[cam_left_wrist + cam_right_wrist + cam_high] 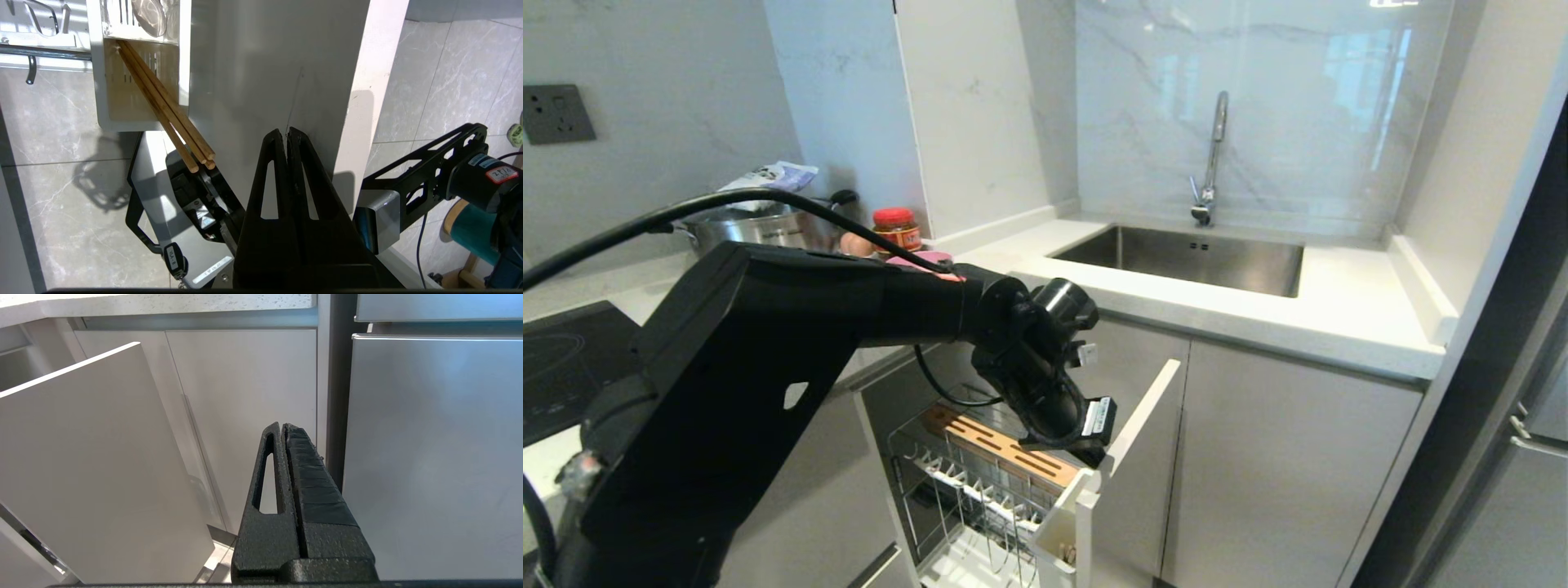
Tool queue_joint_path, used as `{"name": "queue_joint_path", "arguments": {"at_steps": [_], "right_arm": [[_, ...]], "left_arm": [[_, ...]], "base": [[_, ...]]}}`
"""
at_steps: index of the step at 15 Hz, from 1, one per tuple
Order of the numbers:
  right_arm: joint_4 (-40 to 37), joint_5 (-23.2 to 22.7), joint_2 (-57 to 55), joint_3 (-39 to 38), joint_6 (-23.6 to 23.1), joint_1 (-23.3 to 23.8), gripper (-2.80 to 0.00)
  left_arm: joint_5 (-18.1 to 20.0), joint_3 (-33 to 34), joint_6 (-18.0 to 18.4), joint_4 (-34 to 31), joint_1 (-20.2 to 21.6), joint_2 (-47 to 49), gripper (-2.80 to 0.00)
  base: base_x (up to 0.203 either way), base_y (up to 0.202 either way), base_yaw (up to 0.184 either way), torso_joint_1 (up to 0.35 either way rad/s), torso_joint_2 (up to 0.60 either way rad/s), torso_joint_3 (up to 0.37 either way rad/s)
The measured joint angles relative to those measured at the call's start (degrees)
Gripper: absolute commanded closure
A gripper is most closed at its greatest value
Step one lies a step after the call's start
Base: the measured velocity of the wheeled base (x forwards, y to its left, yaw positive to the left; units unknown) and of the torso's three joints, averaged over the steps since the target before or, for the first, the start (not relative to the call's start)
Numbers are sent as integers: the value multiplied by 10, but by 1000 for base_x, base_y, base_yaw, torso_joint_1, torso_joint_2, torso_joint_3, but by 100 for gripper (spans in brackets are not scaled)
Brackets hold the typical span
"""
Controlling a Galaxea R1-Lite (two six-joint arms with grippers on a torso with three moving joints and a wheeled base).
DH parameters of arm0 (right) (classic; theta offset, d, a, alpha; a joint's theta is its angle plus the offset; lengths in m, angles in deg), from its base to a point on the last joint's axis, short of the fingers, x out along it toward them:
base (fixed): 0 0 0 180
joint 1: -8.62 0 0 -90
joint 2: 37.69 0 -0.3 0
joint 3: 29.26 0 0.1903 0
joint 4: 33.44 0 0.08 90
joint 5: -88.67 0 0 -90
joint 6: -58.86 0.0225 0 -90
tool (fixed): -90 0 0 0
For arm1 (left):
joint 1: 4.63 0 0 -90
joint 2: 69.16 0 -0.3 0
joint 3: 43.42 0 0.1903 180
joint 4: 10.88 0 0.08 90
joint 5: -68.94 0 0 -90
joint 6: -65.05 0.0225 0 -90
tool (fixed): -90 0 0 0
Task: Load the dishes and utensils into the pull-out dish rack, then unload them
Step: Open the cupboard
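Chopsticks (163, 104) stand in the white utensil cup (102, 81) at the front corner of the pull-out dish rack (980, 482). Long axis slanted; free ends lean out over the cup rim toward the white front panel (1143, 416), lower ends down in the cup's far corner.

Left gripper (288, 132) hangs over the rack's front end, fingers pressed together, nothing between them, clear of the chopsticks.

Right gripper (283, 426) parked low facing the cabinet doors, clenched and empty.

Small tag (501, 174) on the robot's frame bears handwriting, unreadable. Red-lidded jar (896, 229) on the counter; label not legible.
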Motion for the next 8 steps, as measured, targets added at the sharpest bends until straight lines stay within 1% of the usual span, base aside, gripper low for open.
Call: {"name": "queue_joint_path", "arguments": {"at_steps": [3, 8], "right_arm": [[0, 0, 0, 0, 0, 0, 0], [0, 0, 0, 0, 0, 0, 0]], "left_arm": [[1, 3, -1, 0, -9, 0, 0], [0, 3, -1, 0, -10, 0, 0]], "base": [[0, 0, 0, 0, 0, 0], [0, 0, 0, 0, 0, 0]]}}
